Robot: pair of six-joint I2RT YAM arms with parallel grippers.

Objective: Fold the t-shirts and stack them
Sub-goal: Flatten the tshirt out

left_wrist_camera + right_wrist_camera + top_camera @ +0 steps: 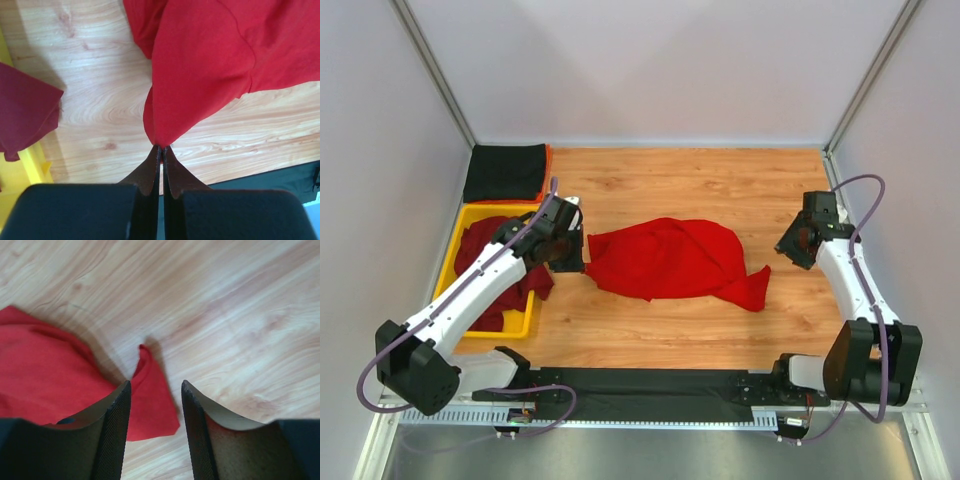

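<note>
At the left end of the red t-shirt (pixel 665 258), the left gripper (pixel 161 147) has its fingers pressed together on a pinch of the cloth's edge. The fabric is drawn up into a narrow point right at the tips. From there the shirt (pixel 210 60) spreads away across the wooden table (pixel 720 190) as a crumpled, unfolded heap lying near the middle. One loose corner trails off toward the right.

Just left of this gripper (pixel 575 262) sits a yellow tray (pixel 517 326) holding dark maroon t-shirts (pixel 485 240), bunched up, with one fold hanging over the tray's rim. Behind the tray, in the far left corner, a black t-shirt (pixel 505 172) lies folded flat.

On the far side of the heap, the right gripper (pixel 155 385) has its fingers apart, with nothing between them. It hangs over the bare wood beside the shirt's trailing corner (pixel 150 405). That corner lies flat on the table below the fingers and touches neither. From above, this gripper (pixel 785 245) stands just beyond the shirt's right tip.
</note>
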